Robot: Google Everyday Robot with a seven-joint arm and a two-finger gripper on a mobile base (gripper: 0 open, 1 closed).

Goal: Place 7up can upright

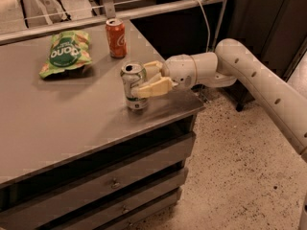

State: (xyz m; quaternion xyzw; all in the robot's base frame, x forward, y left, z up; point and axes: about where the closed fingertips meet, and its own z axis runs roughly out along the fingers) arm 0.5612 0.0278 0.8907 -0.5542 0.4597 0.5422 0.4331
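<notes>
The 7up can (133,86), silver-white with a silver top, stands upright near the right front part of the grey table (57,123), its base on the surface. My gripper (145,78) reaches in from the right at the end of the white arm (249,75). Its cream fingers (152,88) sit on either side of the can's upper half, one in front and one behind, opening to release it.
An orange-red soda can (116,37) stands upright at the back of the table. A green chip bag (65,52) lies at the back left. The table's right edge is close to the 7up can. Drawers sit below the top; speckled floor lies to the right.
</notes>
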